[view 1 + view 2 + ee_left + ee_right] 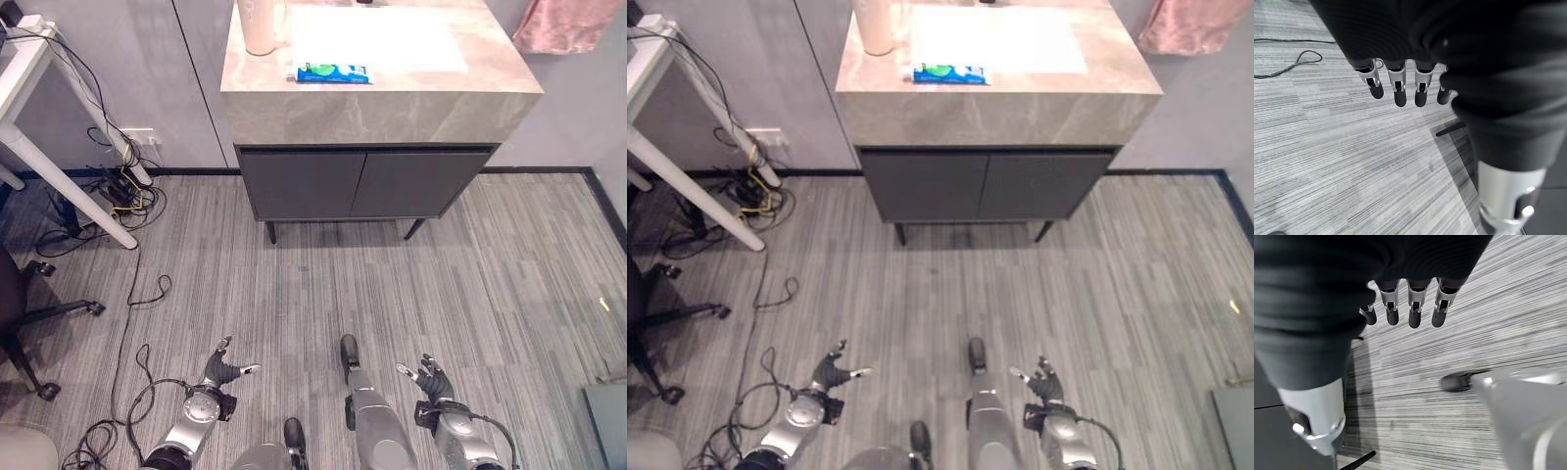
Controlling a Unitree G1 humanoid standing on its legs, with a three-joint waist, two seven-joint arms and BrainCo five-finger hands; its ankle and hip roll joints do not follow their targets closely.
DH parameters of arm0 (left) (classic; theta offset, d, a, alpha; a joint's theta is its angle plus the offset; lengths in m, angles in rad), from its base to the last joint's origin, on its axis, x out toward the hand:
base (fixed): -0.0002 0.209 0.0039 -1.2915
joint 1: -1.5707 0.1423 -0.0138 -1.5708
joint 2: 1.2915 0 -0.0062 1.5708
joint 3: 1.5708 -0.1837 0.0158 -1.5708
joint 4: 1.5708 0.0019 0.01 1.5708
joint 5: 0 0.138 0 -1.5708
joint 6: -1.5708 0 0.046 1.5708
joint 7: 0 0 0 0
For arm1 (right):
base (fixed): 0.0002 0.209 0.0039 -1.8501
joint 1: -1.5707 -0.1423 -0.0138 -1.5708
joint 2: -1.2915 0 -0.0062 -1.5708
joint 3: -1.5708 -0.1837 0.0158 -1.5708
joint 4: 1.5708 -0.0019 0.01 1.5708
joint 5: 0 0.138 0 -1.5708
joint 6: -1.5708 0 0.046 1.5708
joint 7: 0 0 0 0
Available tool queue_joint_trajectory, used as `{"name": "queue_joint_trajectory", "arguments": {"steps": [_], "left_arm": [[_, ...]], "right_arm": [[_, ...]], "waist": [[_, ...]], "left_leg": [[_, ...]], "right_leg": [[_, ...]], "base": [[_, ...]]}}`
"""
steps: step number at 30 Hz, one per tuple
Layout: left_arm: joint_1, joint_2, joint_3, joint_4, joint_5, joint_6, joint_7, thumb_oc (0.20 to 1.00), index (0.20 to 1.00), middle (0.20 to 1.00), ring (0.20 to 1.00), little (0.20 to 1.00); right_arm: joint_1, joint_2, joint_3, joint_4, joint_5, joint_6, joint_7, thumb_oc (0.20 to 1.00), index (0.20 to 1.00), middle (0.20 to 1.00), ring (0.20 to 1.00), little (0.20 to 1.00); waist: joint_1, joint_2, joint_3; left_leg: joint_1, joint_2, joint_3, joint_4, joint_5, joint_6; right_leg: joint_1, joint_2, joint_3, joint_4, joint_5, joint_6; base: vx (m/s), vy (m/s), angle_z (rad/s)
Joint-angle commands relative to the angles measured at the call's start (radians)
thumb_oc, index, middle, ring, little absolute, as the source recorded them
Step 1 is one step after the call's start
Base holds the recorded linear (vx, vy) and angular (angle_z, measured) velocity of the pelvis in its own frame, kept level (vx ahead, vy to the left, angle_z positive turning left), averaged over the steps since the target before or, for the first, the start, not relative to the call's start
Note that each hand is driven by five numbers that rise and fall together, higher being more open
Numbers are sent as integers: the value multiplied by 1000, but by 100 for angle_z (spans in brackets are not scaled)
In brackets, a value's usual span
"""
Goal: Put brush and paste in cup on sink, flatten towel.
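Both robot hands hang low over the grey striped carpet floor (323, 284), the left hand (221, 373) and right hand (429, 377) with fingers relaxed and holding nothing. Farther ahead stands a beige stone sink counter (382, 108) on a dark grey cabinet (362, 183). A blue-green toothpaste tube (333, 72) lies near its front edge, a pale pink cup (261, 26) at its back left. A pink towel (566, 24) hangs at far right.

Open floor (323, 284) before sink cabinet (362, 181).
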Motion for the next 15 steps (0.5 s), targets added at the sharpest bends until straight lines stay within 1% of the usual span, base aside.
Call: {"name": "queue_joint_trajectory", "arguments": {"steps": [1, 2, 3, 4, 5, 6, 7, 9, 11, 12, 13, 14, 15], "left_arm": [[4, -2, -2, -63, -18, -22, 24, 1000, 1000, 1000, 1000, 1000], [4, -2, -2, -63, -18, -22, 24, 1000, 1000, 1000, 1000, 1000], [7, -8, -4, -62, -27, -25, 23, 1000, 1000, 1000, 1000, 1000], [6, -11, -5, -59, -32, -24, 23, 1000, 1000, 1000, 1000, 1000], [6, -12, -5, -59, -32, -24, 23, 1000, 1000, 1000, 1000, 1000], [2, -16, -7, -54, -40, -28, 23, 1000, 1000, 1000, 1000, 1000], [2, -16, -7, -54, -40, -28, 23, 1000, 1000, 1000, 1000, 1000], [-6, -19, -9, -45, -39, -28, 25, 1000, 1000, 1000, 1000, 1000], [-10, -21, -11, -42, -38, -28, 22, 1000, 1000, 1000, 1000, 1000], [-12, -21, -11, -41, -37, -27, 21, 1000, 1000, 1000, 1000, 1000], [-23, -25, -11, -47, -54, -29, 23, 1000, 1000, 1000, 1000, 1000], [-23, -25, -11, -47, -54, -29, 23, 1000, 1000, 1000, 1000, 1000], [-32, -34, -12, -58, -82, -32, 23, 1000, 1000, 1000, 1000, 1000]], "right_arm": [[-34, -64, 32, -59, -46, -17, -14, 1000, 1000, 1000, 1000, 1000], [-33, -64, 32, -59, -46, -17, -14, 1000, 1000, 1000, 1000, 1000], [-23, -78, 39, -74, -61, -18, -10, 1000, 1000, 1000, 1000, 1000], [-22, -87, 42, -79, -72, -20, -8, 1000, 1000, 1000, 1000, 1000], [-21, -87, 42, -79, -72, -20, -8, 1000, 1000, 1000, 1000, 1000], [-16, -105, 46, -93, -93, -19, -9, 1000, 1000, 1000, 1000, 1000], [-16, -105, 46, -94, -93, -19, -9, 1000, 1000, 1000, 1000, 1000], [-8, -119, 49, -106, -111, -18, -8, 1000, 1000, 1000, 1000, 1000], [7, -130, 49, -117, -128, -18, -8, 1000, 1000, 1000, 1000, 1000], [15, -137, 49, -119, -135, -20, -6, 1000, 1000, 1000, 1000, 1000], [28, -151, 48, -133, -145, -21, -10, 1000, 1000, 1000, 1000, 1000], [28, -151, 47, -133, -145, -21, -10, 1000, 1000, 1000, 1000, 1000], [29, -158, 56, -138, -158, -17, -19, 1000, 1000, 1000, 1000, 1000]], "waist": [[-11, 12, -44], [-12, 13, -44], [-16, 27, -58], [-18, 35, -64], [-18, 36, -65], [-22, 49, -75], [-23, 50, -76], [-27, 63, -83], [-32, 73, -86], [-32, 74, -85], [-35, 63, -68], [-37, 65, -69], [-35, 51, -46]], "left_leg": [[51, 47, -78, 45, -80, -60], [53, 48, -79, 44, -80, -60], [64, 78, -91, 41, -63, -82], [64, 94, -95, 44, -42, -97], [65, 95, -95, 43, -42, -98], [63, 124, -98, 50, -8, -124], [63, 125, -99, 49, -7, -125], [60, 150, -100, 71, 34, -150], [37, 170, -99, 135, 102, -182], [10, 182, -95, 200, 158, -201], [-79, 203, -84, 369, 266, -234], [-85, 205, -88, 377, 263, -235], [-145, 216, -58, 472, 295, -233]], "right_leg": [[-5, 6, -12, 64, 72, 29], [-3, 6, -13, 64, 71, 29], [5, 27, -33, 67, 49, 12], [12, 40, -41, 64, 39, 4], [12, 40, -42, 63, 39, 3], [20, 59, -56, 54, 23, -9], [20, 60, -57, 53, 23, -9], [35, 84, -63, 46, 2, -26], [59, 107, -70, 30, -18, -49], [78, 112, -76, 19, -28, -61], [113, 106, -88, 2, -47, -92], [111, 107, -92, 2, -47, -93], [140, 102, -95, -13, -65, -114]], "base": [[169, -125, 32], [322, -245, 38], [229, -198, 25], [229, -199, 17], [210, -220, 15], [138, -145, 13], [202, -206, 16], [158, -160, 4], [167, -194, -11], [155, -291, 1], [108, -241, 17], [93, -306, 25], [56, -216, 20]]}}
